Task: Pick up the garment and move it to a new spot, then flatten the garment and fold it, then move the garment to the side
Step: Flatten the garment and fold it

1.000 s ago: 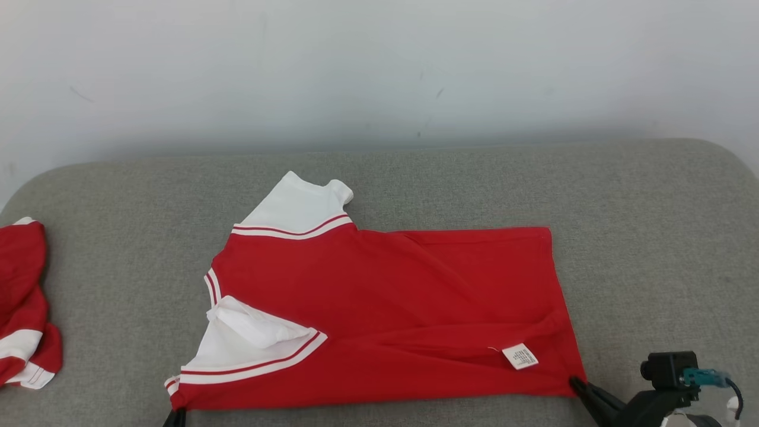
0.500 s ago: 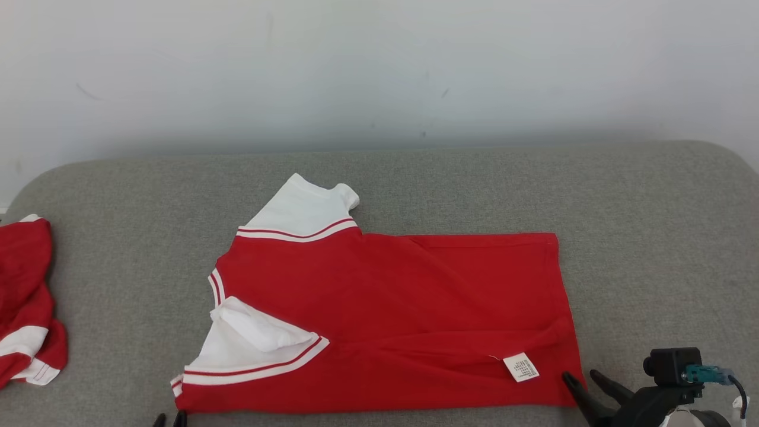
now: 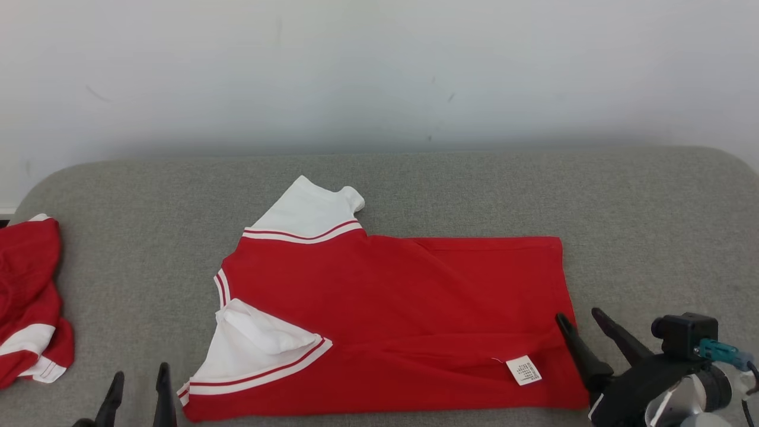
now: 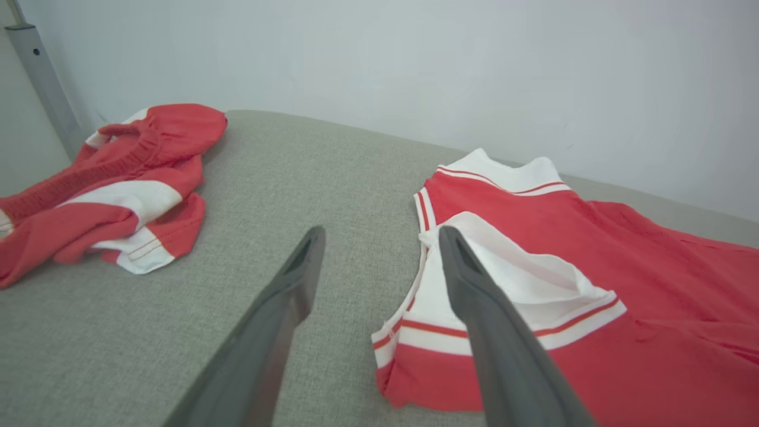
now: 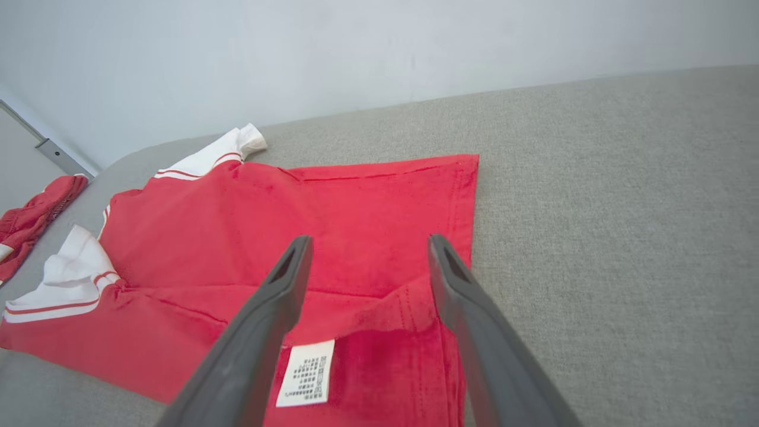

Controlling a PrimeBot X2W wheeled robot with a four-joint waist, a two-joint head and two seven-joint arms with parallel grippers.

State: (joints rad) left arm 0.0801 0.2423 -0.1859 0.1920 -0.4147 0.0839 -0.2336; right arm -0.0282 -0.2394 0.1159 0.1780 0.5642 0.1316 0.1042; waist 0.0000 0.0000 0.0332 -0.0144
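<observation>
Red garment [image 3: 403, 296] flat on grey cushion [image 3: 652, 237]; white care label [image 3: 524, 370], print illegible. Left gripper [image 3: 141, 372], right gripper [image 3: 577, 315]: fingers spread, empty.

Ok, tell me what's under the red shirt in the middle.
The grey cushion shows all around the red shirt, which lies flat on it; whatever is beneath the cloth is covered.

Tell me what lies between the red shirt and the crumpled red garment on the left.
Bare grey cushion, in the head view, lies between the red shirt and the crumpled red garment; the left gripper, fingers open, stands at its near edge.
</observation>
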